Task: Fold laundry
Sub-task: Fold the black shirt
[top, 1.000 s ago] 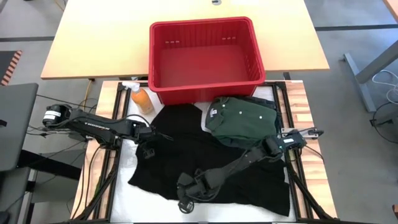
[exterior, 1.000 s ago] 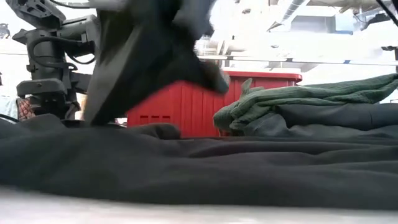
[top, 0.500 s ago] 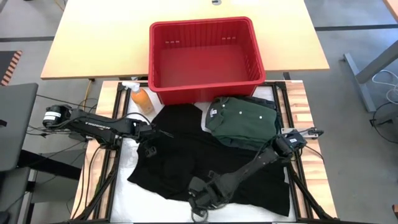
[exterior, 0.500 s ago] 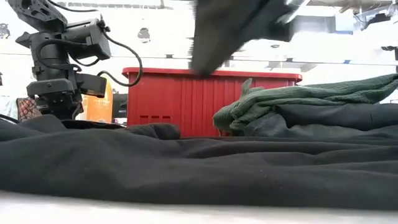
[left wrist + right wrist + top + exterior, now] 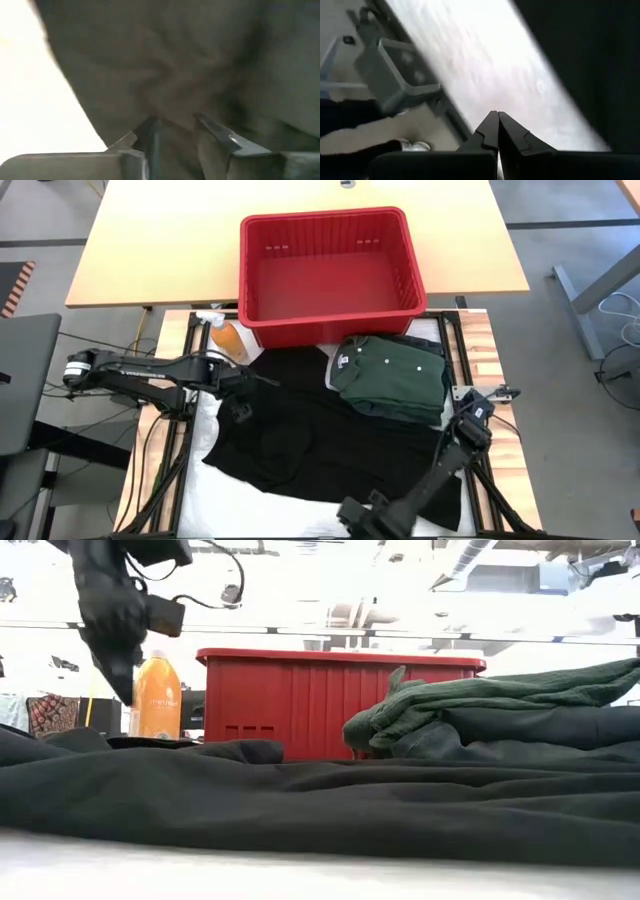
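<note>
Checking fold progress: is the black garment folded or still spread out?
Spread. The black garment lies open and rumpled across the table's near half, while the green shirt sits folded by the basket.

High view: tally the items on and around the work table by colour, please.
Black garment: 1
Green shirt: 1
Dark garment under the green shirt: 1
Red basket: 1
Orange bottle: 1
Total: 5

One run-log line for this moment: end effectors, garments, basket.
left end effector: open over black garment | right end effector: shut, empty, near table edge | green shirt: folded | red basket: empty
</note>
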